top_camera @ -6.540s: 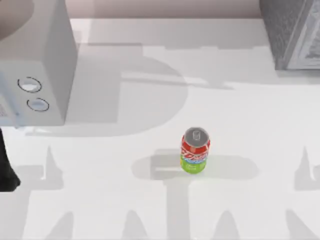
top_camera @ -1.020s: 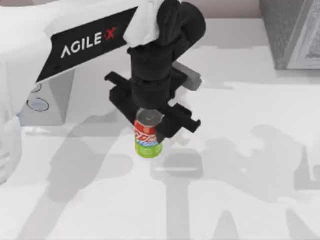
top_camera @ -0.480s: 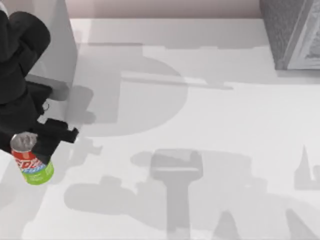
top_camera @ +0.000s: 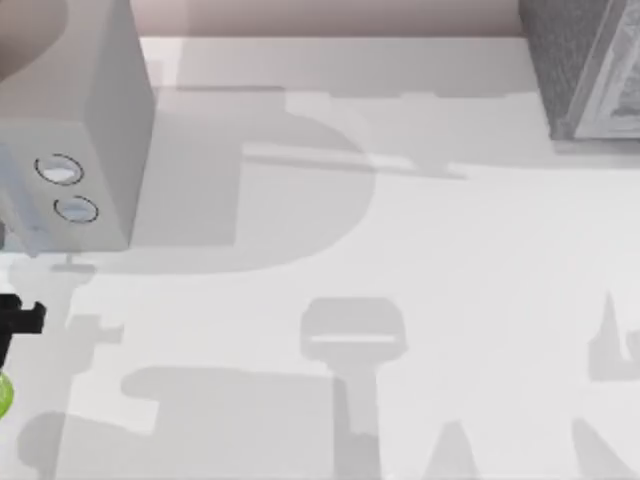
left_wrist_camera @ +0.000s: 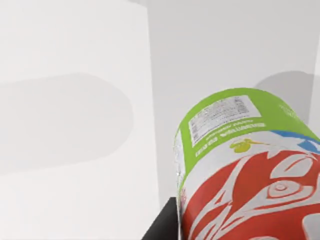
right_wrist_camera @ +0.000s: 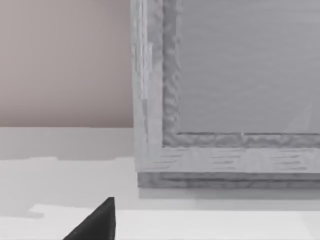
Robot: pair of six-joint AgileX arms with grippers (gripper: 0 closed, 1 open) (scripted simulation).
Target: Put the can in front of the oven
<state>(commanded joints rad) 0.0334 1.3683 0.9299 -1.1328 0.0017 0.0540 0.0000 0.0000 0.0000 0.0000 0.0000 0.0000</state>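
can (left_wrist_camera: 240,170): lime-green base and red body close before the left wrist camera, at the table's (top_camera: 400,250) left edge, below the oven (top_camera: 70,130). left gripper (top_camera: 15,318): black part just above the can; grip state cannot be told. speckled grey box (right_wrist_camera: 225,90): far right corner.

Can (top_camera: 3,394) now at table's left edge.
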